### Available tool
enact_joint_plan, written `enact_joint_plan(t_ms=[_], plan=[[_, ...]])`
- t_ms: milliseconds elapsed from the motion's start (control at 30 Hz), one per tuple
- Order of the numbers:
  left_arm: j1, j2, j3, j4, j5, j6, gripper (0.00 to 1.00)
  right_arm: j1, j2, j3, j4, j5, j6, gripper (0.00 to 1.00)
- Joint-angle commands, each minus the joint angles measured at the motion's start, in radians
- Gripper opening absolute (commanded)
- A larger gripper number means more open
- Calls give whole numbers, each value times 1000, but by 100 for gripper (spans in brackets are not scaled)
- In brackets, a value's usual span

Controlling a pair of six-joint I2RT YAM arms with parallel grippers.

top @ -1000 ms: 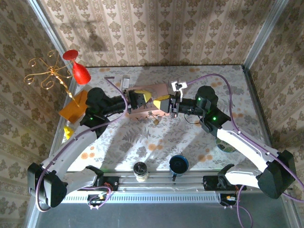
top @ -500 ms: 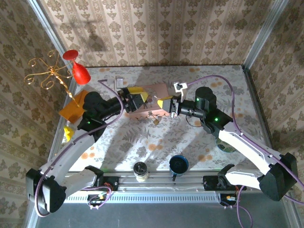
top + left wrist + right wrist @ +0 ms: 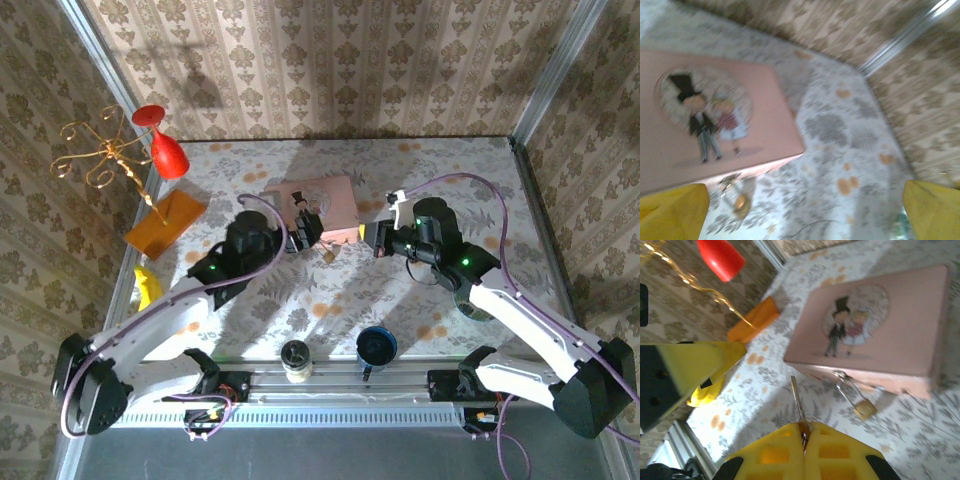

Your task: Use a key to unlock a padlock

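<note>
Main risk: the padlock hangs loose by its shackle from the hasp on the near wall of the pink box. Its body lies on the surface just beside the box and nothing steadies it. Push the key at it and it'll likely swing or skid away. Your right jaws are closed on the key's head alone, with the thin blade sticking out toward the box, so any side load could twist it in the grip. The blade aims at the box's near wall rather than the lock, and the keyhole can't be made out, so you'd be aligning blind. Left jaws gape wide, yellow fingers far apart, nothing held, hovering at the box's near-left corner. Right arm reaches in high from the box's right. Left arm stretches in from its left.
</note>
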Motion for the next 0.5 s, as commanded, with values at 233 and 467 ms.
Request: enact_joint_plan(t_ms=[233, 467], plan=[[-112, 293, 40, -78, -231, -149, 100, -84, 5, -112, -56, -4, 24, 0], [-171, 496, 150, -139, -347, -207, 100, -165, -20, -184, -28, -48, 39, 0]])
